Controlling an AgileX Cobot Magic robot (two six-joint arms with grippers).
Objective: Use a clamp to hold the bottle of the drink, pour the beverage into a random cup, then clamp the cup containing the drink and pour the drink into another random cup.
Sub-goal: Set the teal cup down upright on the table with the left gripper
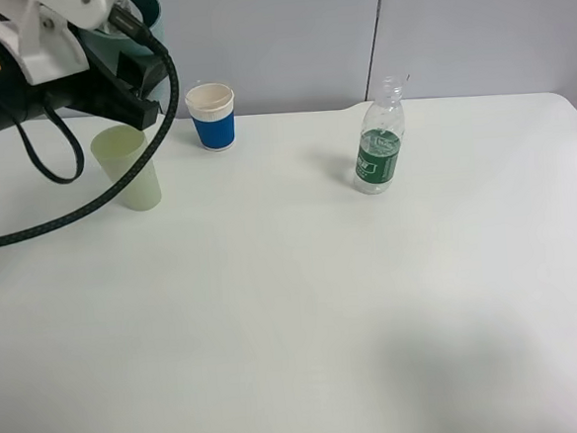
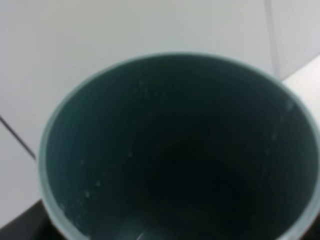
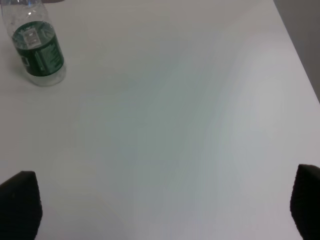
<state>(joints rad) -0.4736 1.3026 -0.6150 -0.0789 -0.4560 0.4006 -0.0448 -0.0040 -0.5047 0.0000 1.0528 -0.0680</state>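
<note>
My left gripper (image 1: 129,81) is at the far left, raised above the table, shut on a dark teal cup (image 1: 143,11). The left wrist view looks straight into that cup (image 2: 175,150); its inside is dark and I cannot tell if liquid is in it. A pale green cup (image 1: 132,170) stands upright just below the gripper. A blue and white paper cup (image 1: 212,116) stands to its right. A clear bottle with a green label (image 1: 378,141) stands upright, uncapped, further right; it also shows in the right wrist view (image 3: 38,47). My right gripper (image 3: 162,205) is open and empty, well short of the bottle.
The white table (image 1: 305,305) runs to a grey wall behind (image 1: 285,28). Its right edge shows in the right wrist view (image 3: 295,45). A black cable (image 1: 90,206) loops from the left arm in front of the pale green cup.
</note>
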